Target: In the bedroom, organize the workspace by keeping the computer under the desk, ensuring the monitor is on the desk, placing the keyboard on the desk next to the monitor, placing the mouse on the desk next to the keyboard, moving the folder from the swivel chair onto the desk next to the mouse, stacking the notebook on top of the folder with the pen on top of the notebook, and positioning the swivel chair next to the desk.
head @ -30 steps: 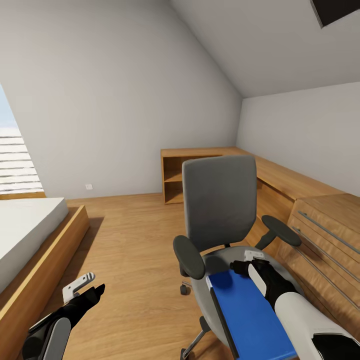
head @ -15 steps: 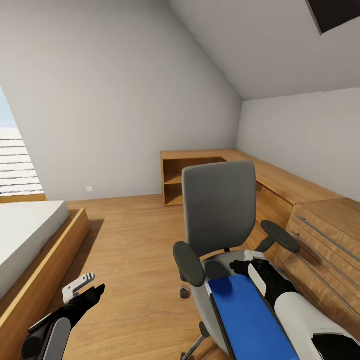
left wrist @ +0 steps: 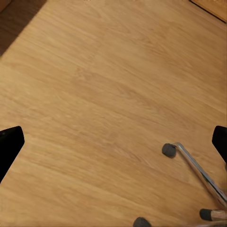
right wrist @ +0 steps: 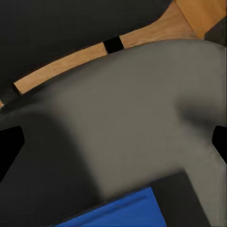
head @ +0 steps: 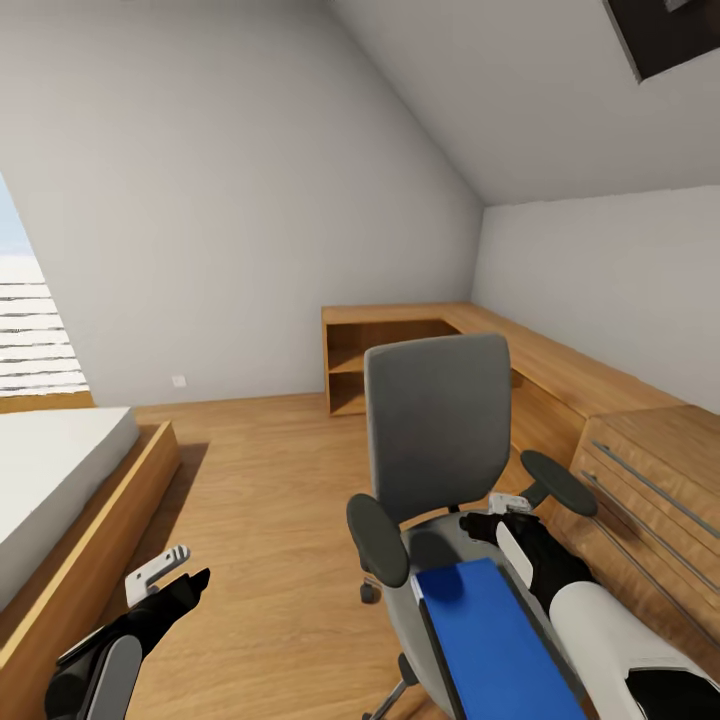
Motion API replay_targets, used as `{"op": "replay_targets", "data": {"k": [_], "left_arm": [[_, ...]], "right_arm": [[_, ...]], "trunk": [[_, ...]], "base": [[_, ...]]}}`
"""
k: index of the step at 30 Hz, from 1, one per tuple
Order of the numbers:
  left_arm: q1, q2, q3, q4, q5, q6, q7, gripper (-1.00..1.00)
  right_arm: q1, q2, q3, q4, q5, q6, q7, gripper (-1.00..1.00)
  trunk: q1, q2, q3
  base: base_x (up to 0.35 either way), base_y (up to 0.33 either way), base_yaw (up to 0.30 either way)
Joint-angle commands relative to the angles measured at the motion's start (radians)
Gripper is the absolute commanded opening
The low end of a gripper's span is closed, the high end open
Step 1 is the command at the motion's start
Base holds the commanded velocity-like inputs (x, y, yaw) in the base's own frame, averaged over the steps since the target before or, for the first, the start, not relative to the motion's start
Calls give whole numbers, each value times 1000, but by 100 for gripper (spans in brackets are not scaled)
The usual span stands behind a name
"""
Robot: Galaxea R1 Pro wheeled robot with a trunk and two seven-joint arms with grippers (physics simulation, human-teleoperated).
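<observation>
a bedroom under a sloped ceiling, seen from the robot's head. at far left, a window with slatted light, and below it a bed [head: 50, 470] with a white mattress on a low wooden frame. near the lower left corner the left pincer [head: 170, 577] hangs over bare wood floor [head: 260, 480]; in its wrist view its two dark fingertips sit at opposite edges, wide apart, holding nothing, with the chair's chrome spokes and castors beneath.

in the middle stands the swivel chair [head: 440, 425], grey back facing the robot's side, black armrests either side. the folder [head: 490, 630], bright blue with a dark spine edge, lies flat on the chair seat, running toward the bottom of the view. the right pincer [head: 508, 508] hovers just past the folder's far end, above the grey seat; its wrist view shows its fingertips spread wide over seat fabric with the blue corner below, gripping nothing.

at right, low wooden cabinets [head: 600, 400] run along the wall, with a skylight above.

compared with a second ago, the chair and folder sit slightly lower and the skylight shows more, so the head camera has risen a little; both arms hold the same pose. it seems the folder has not yet been grasped, and the black-topped desk is not visible here. the likely next step is moving the open right pincer up and away from the folder.
</observation>
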State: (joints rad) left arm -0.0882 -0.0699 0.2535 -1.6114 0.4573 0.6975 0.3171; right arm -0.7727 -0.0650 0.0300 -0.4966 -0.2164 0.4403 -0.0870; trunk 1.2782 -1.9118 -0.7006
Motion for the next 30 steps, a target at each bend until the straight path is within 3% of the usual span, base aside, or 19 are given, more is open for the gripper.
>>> {"op": "replay_targets", "data": {"k": [1,7,13,22,30], "left_arm": [[-1,-1,1,0,11,4,8,100],[-1,-2,1,6,11,4,8,100],[-1,-2,0,8,11,2,8,100],[-1,-2,0,8,11,2,7,100],[-1,-2,1,8,11,2,7,100]], "right_arm": [[0,-1,3,-22,-10,2,-8,100],[20,-1,2,-168,-10,0,-10,100],[101,0,-8,-318,-11,29,-11,100],[204,21,-104,-512,-22,65,-11,100],[256,39,-192,-617,-100,97,-12,100]], "trunk": [[-4,7,2],[-27,49,21],[-42,77,33],[-42,77,33],[-42,77,33]], "base": [[0,0,0],[0,0,0],[0,0,0],[0,0,0],[0,0,0]]}}
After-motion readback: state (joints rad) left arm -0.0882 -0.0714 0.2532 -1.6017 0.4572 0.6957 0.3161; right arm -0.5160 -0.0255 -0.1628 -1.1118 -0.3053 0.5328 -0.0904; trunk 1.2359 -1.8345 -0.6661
